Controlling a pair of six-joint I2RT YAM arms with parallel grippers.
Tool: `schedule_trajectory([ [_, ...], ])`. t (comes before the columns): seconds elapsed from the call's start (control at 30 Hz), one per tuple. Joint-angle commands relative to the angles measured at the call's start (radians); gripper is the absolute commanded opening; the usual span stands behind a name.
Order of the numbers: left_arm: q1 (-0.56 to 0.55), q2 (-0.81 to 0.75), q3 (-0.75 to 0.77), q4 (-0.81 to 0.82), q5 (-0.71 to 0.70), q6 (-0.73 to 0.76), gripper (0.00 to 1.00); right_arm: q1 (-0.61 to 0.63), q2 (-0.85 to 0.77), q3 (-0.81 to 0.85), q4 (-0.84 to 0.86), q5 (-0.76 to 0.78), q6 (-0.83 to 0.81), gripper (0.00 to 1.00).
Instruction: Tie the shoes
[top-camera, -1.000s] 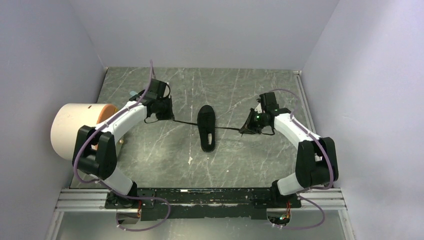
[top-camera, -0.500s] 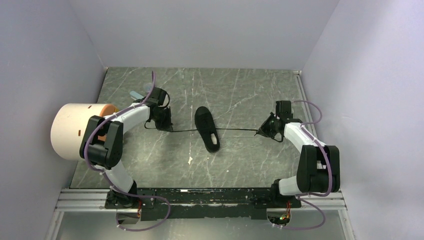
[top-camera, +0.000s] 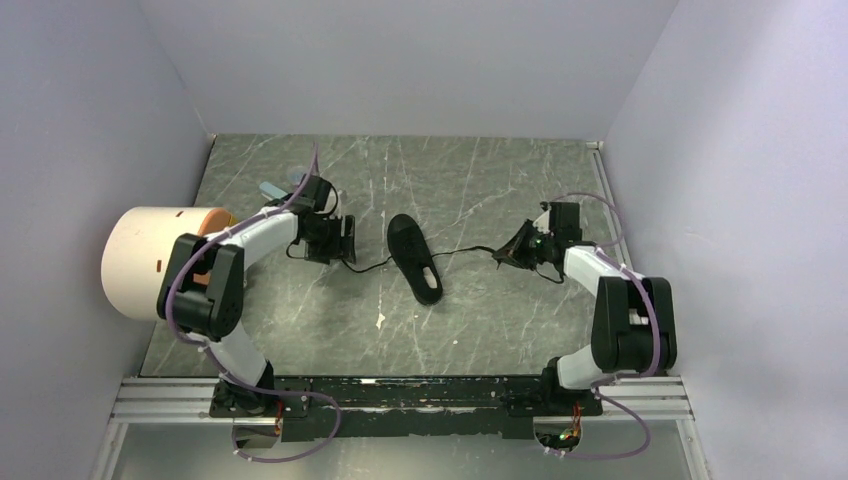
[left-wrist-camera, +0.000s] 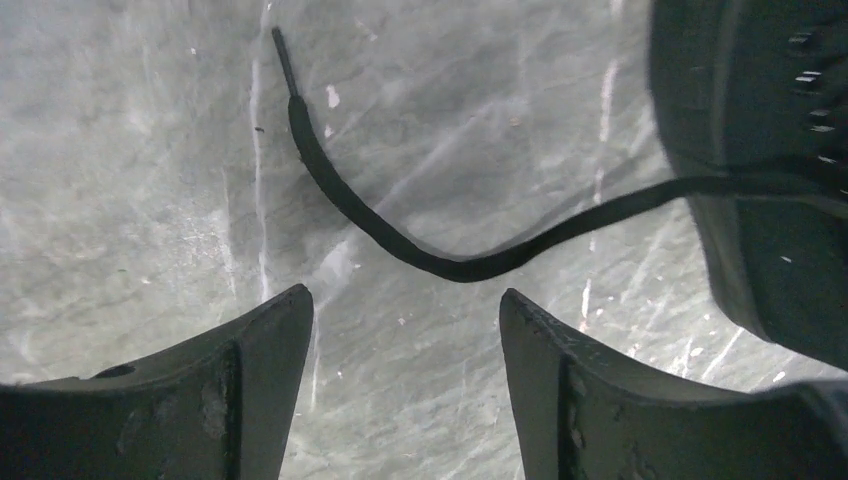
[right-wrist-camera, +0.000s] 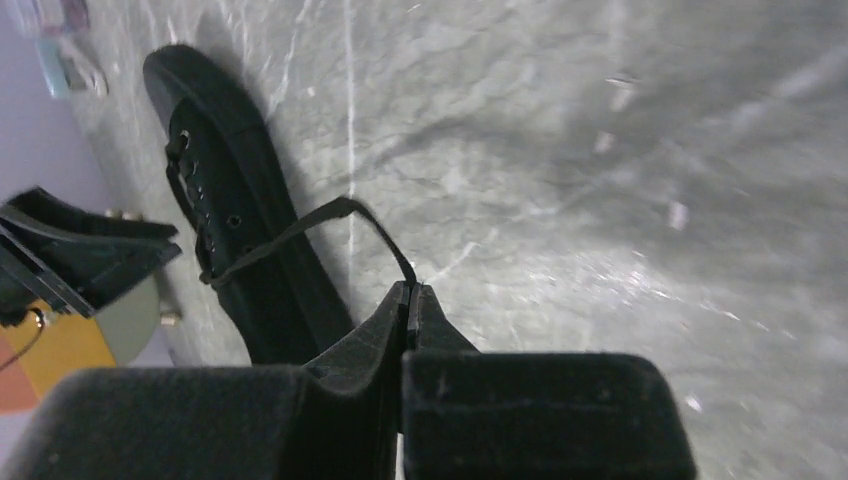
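top: i see the shoe (top-camera: 415, 258) lying aslant mid-tabletop (top-camera: 480, 330).

left wrist: my left claw (left-wrist-camera: 405, 300) is spread wide, with the left lace (left-wrist-camera: 440, 262) slack on the tabletop just ahead, untouched.

right wrist: my right claw (right-wrist-camera: 410, 290) pinches the right lace (right-wrist-camera: 290, 232), which runs to the shoe.

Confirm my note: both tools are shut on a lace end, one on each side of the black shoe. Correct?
Only the right tool is shut on the right lace end. The left tool is open, and the left lace end lies loose on the table ahead of it, as the left wrist view shows. The rest stands.
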Motion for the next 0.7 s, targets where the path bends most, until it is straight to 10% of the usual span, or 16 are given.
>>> schedule_trajectory([
  [0.0, -0.022, -0.116, 0.0, 0.057, 0.023, 0.111, 0.74, 0.071, 0.093, 0.053, -0.018, -0.148, -0.106, 0.0],
  [0.23, -0.138, -0.083, 0.024, 0.146, 0.243, 0.306, 0.73, 0.217, 0.172, 0.102, -0.01, -0.139, -0.1, 0.0],
  [0.67, -0.27, 0.119, 0.133, 0.087, -0.009, 0.42, 0.67, 0.307, 0.266, 0.089, 0.013, -0.179, -0.083, 0.0],
])
